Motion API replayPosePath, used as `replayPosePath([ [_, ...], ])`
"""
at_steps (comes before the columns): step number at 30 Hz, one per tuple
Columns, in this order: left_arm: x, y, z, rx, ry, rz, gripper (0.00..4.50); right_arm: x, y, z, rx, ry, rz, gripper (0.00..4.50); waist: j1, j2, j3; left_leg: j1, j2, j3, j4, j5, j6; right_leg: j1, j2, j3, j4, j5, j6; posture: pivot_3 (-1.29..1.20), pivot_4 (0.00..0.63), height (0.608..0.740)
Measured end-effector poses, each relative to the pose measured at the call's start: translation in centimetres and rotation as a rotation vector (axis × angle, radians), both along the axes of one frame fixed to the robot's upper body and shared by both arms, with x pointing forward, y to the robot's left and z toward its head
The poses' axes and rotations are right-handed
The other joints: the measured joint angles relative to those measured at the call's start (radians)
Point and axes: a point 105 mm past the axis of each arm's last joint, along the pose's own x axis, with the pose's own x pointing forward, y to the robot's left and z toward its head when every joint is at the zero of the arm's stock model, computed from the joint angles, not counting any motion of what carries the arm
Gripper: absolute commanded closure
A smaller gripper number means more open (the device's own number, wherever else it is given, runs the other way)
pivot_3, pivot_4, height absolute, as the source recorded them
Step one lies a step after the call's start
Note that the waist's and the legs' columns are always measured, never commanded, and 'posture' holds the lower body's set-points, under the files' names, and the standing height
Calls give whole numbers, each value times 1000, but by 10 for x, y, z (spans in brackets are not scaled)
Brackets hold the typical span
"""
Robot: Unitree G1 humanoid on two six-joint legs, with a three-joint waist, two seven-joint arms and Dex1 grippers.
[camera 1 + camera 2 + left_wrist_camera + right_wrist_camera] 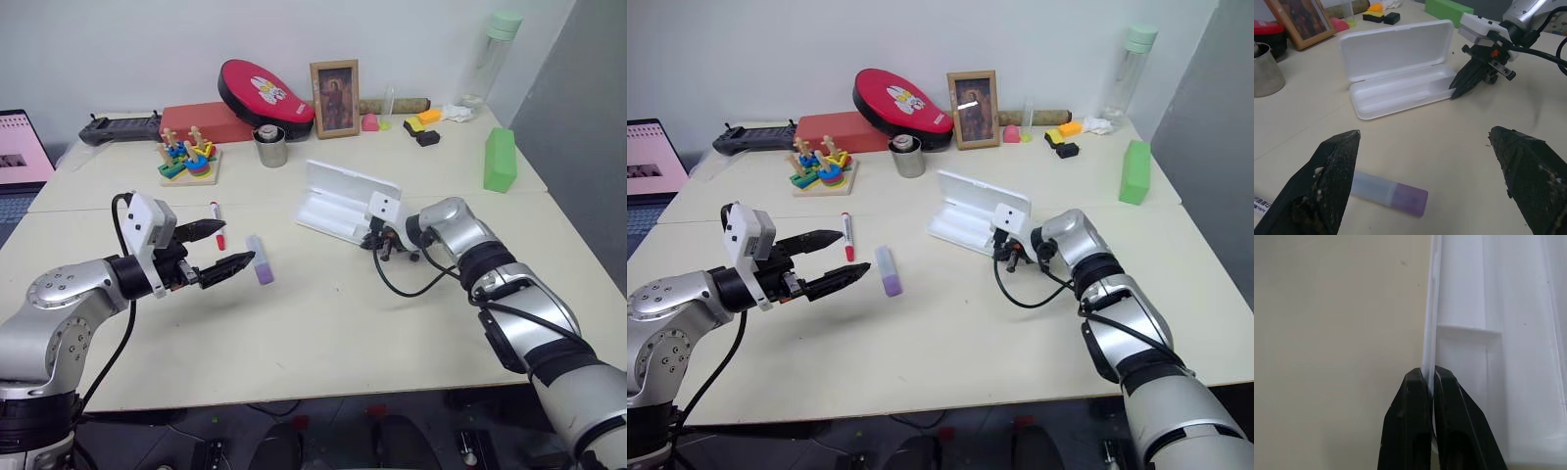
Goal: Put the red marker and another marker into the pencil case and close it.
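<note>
Two markers lie outside: with your right pincer (pixel 1458 90) clenched on the open pencil case (pixel 338 206) wall, shift it while the released left pincer (pixel 217 247) waits by the lavender marker (pixel 260 259) beside the red marker (pixel 217 224) on the tabletop (pixel 323 323).

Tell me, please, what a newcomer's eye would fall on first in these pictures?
The open white pencil case at mid-table, its front rim pinched by the right pincer. To its left, the lavender marker and red marker lie on the table, with the left pincer open beside them.
</note>
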Motion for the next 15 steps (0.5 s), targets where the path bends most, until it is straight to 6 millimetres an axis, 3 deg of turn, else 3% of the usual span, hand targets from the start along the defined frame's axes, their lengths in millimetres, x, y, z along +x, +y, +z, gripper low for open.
replayPosePath([
  [3,-2,4,0,8,14,8,0,-10,-7,7,-31,-38,120,4489,-6,0,0,0,0,0,0,0,0,0,0,0,0,0,0,0,150,740],
  [6,-7,2,1,18,25,-14,0,-20,-14,1,-79,-36,201,4489,-12,0,0,0,0,0,0,0,0,0,0,0,0,0,0,0,150,740],
  [15,-13,-3,-1,25,44,-34,0,-43,-3,-15,-103,-40,339,4489,-19,0,0,1,1,0,0,0,0,0,1,0,1,0,0,0,150,740],
])
